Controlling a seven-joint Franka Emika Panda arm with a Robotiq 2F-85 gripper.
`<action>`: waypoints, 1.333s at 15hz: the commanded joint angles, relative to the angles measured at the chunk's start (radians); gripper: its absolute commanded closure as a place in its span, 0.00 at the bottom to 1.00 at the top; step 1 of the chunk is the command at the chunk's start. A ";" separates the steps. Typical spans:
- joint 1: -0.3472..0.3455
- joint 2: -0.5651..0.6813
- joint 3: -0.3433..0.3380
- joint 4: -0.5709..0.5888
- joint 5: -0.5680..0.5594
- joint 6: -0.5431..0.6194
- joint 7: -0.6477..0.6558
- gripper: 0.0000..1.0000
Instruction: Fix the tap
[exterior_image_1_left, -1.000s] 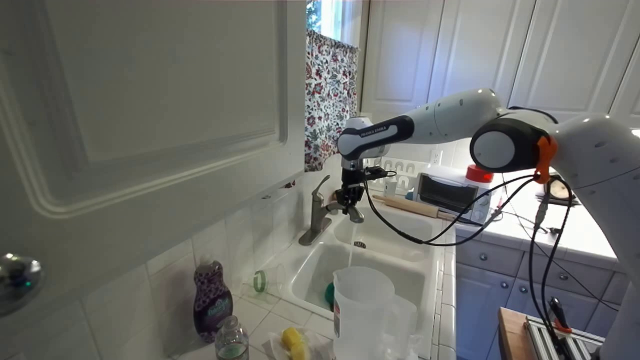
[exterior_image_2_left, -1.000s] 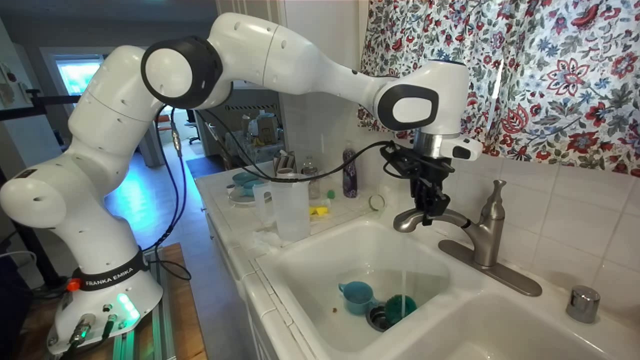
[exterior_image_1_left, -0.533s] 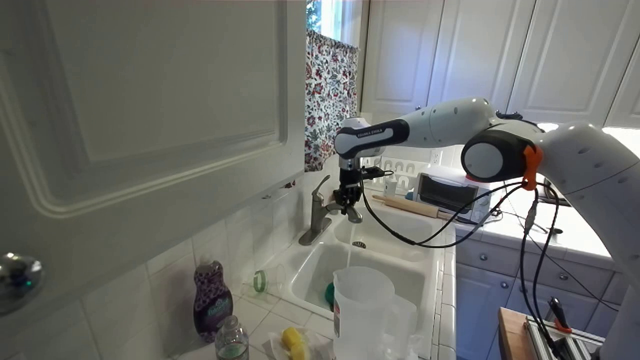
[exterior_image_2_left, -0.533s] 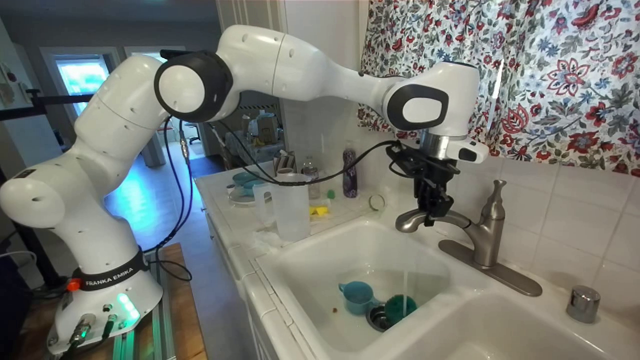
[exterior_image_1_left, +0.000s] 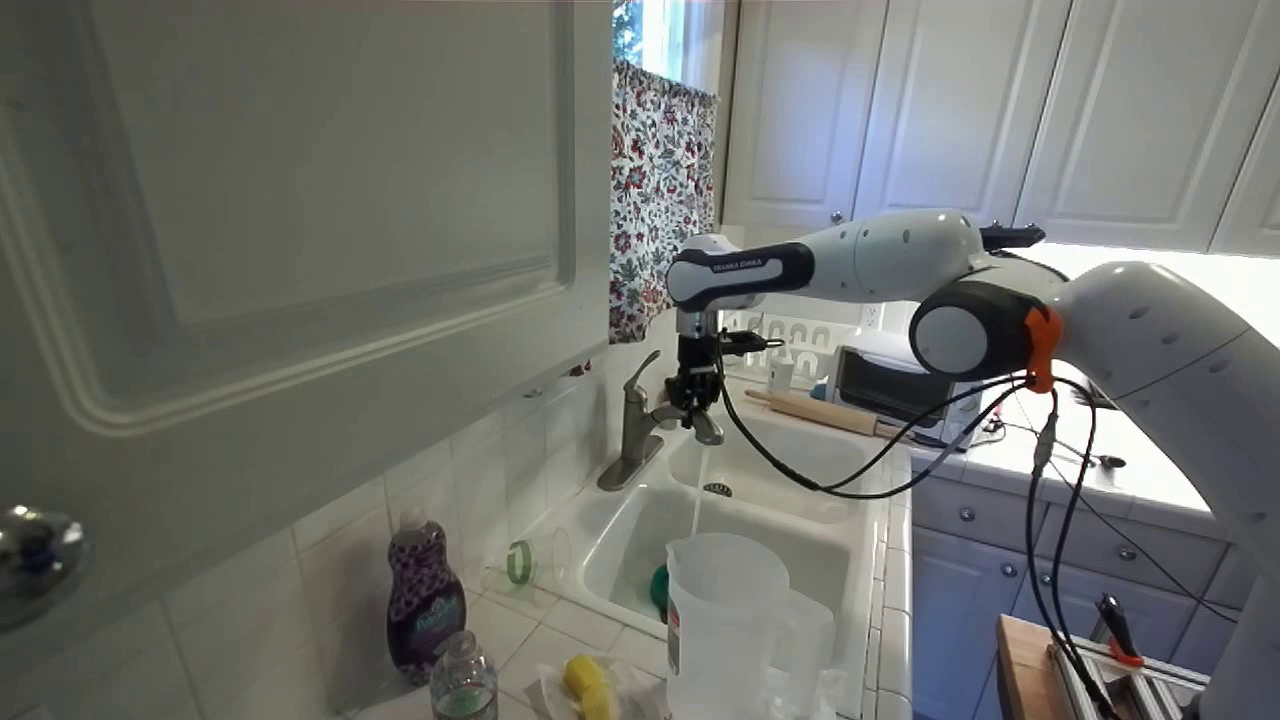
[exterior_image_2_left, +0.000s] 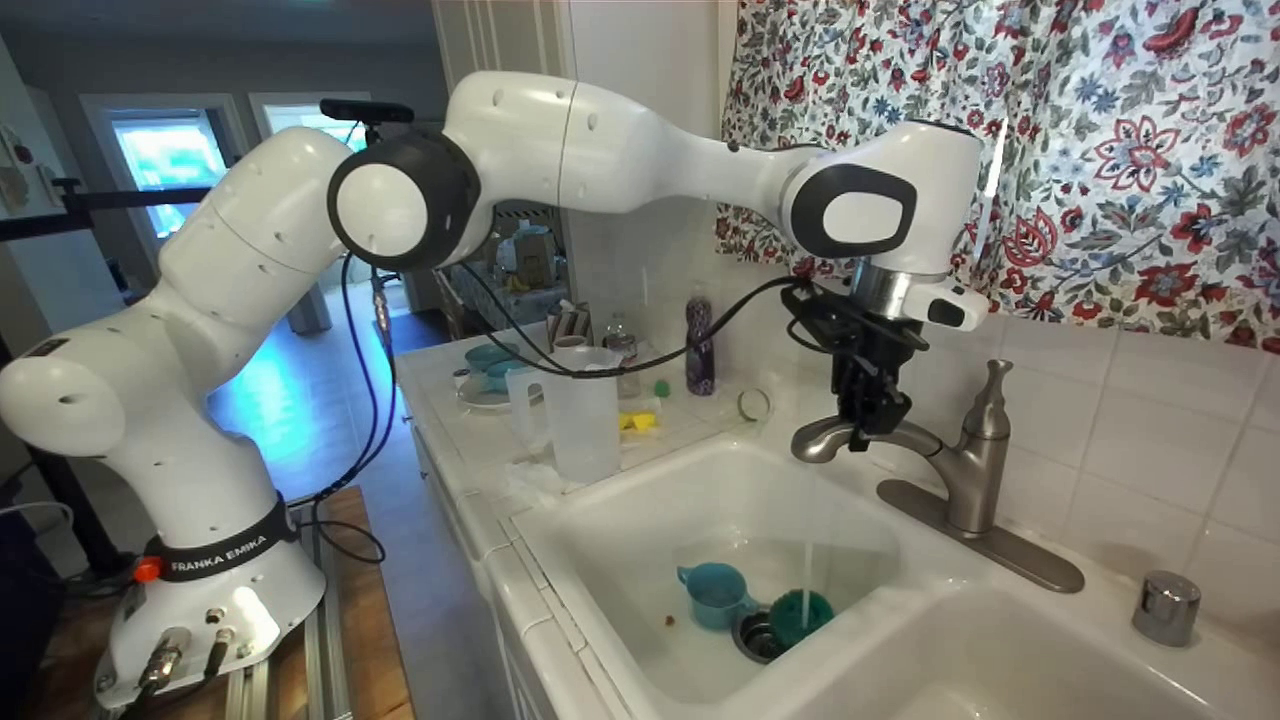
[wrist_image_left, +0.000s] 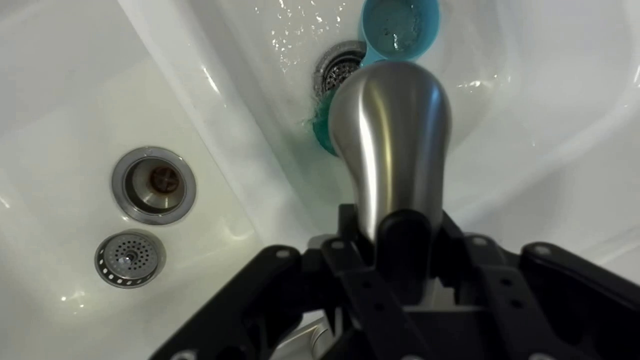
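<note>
Gripping the brushed-metal spout (wrist_image_left: 392, 130) from above, the Robotiq gripper (wrist_image_left: 398, 221) has its fingers (wrist_image_left: 347, 219) pressed in on either side, just behind the rounded end; whether the dark piece (wrist_image_left: 404, 235) between them is part of that spout cannot be told. The single-lever kitchen faucet (exterior_image_2_left: 968, 480) stands at the back rim of the double sink (exterior_image_2_left: 590, 560), its lever handle (exterior_image_2_left: 992, 390) angled upward and clear of the gripper. Over the last second the spout has barely shifted, so the hold looks steady while the repair seems little advanced. Below, a thin stream of water (exterior_image_2_left: 807, 575) runs down at the green scrubber (exterior_image_2_left: 790, 622), near a blue cup (exterior_image_2_left: 715, 595), unchanged; if stopping the flow is part of the fix, that step remains. Farther out the change is larger: in both exterior views the elbow (exterior_image_2_left: 405, 200) has sunk and swung sinkward, and the wrist (exterior_image_2_left: 890, 215) has leaned toward the tile backsplash (exterior_image_2_left: 1150, 430), which suggests a change of posture around a held point. Farthest off, the base light (exterior_image_2_left: 252, 612) shows white, no longer green, possibly a pause or a change of mode.
</note>
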 joint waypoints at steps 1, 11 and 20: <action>-0.007 0.071 -0.004 0.119 -0.030 -0.056 -0.036 0.88; 0.032 0.107 -0.048 0.170 -0.132 -0.081 -0.085 0.88; 0.013 0.131 -0.030 0.199 -0.093 -0.080 -0.060 0.88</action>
